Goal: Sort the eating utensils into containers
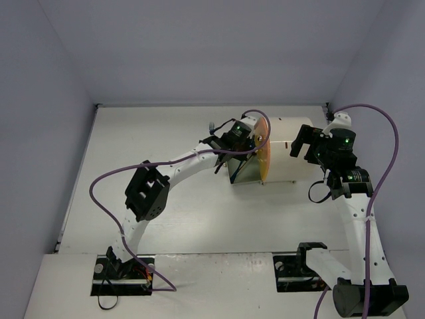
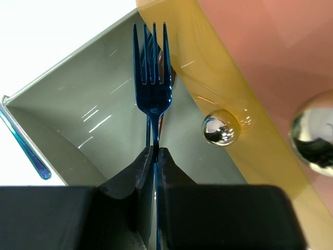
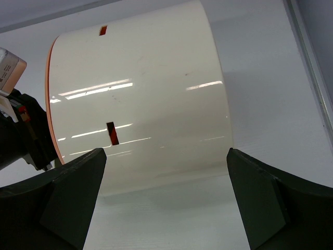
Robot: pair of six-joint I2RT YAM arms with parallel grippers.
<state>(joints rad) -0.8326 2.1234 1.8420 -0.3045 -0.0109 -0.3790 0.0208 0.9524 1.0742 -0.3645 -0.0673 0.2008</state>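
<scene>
far left in the left wrist view, a teal-blue utensil handle (image 2: 25, 145) lies on the white table (image 1: 172, 219), just outside the corner of a pulled-out drawer (image 2: 78, 120); its head is out of frame. the drawer's grey inside is exposed, and above it stands a blue fork (image 2: 152, 88), tines pointing away from the camera. the left gripper (image 2: 154, 151) is clamped tight on the fork's thin handle, fingers pressed together with only the metal between them. just right of the fork, a small silver knob (image 2: 220, 127) sits on the drawer's amber front, and a second knob (image 2: 315, 138) shows at the right edge on the orange front (image 2: 270, 57).

from above, the left gripper (image 1: 229, 143) is at that orange front (image 1: 264, 156) of the white cabinet (image 1: 292, 149), which lies on its side. further right, the right gripper (image 1: 302, 146) hangs near the cabinet's back end. its jaws are spread wide with nothing between them, framing the cabinet (image 3: 151, 83) from a short way off without touching it.
</scene>
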